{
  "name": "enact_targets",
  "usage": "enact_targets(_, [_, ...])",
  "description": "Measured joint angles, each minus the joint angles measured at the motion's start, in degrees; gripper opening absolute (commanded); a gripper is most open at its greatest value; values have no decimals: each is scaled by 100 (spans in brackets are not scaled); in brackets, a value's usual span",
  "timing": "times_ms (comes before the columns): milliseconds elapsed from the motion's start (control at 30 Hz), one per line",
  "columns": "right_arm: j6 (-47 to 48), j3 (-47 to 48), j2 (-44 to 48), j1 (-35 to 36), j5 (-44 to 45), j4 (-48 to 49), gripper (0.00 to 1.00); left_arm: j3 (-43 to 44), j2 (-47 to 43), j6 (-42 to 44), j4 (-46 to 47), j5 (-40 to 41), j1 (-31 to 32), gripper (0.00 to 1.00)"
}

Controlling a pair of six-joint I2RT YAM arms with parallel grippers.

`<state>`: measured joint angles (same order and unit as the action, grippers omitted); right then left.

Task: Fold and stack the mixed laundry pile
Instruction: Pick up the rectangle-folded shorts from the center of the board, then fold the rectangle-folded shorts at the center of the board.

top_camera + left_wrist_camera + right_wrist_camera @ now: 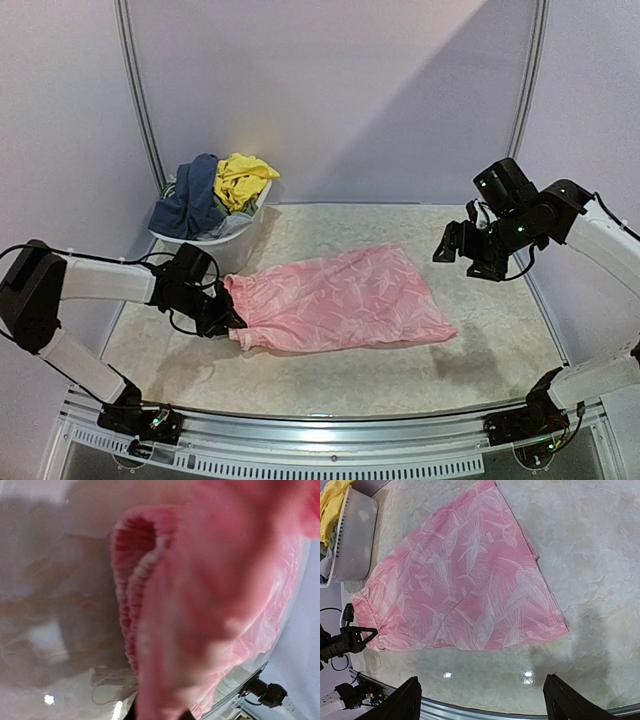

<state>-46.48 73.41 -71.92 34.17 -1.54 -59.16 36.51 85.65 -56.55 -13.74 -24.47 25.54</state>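
Waistband [131, 585] of pink patterned garment [340, 300] pinched by left hand [230, 318], presumably to pull it flat on worktop [490, 350]; right hand [466, 252] spread, hovering clear opposite.

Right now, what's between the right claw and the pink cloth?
Nothing but bare table between right gripper and pink cloth; the right wrist view shows it.

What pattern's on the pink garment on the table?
Pale pink garment with a white leaf-like print all over; clearest in the right wrist view.
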Motion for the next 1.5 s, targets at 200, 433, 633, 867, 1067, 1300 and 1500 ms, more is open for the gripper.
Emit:
enact_targets(200, [0,-24,-15,186,-2,74,77,623,-540,210,-1014,223,55,0])
enact_targets(433, [-63,98,-610,887,-4,463,58,1757,-647,658,-2481,459,59,0])
enact_targets(633, [-79,933,-1856,1569,-48,909,53,2520,-640,960,-3633,608,61,0])
enact_targets(867, [221,2293,-3510,2151,-365,1519,38,3346,-503,1274,-4594,732,61,0])
enact_targets(1067, [328,2686,-4653,2350,-887,1904,17,3766,-380,1419,-5012,767,72,0])
enact_targets(1300, [164,2861,-5410,2396,-1486,2306,9,4190,-144,1488,-5263,804,234,0])
enact_targets(1500, [28,2951,-5643,2406,-1823,2706,7,4693,212,1495,-5372,848,597,0])
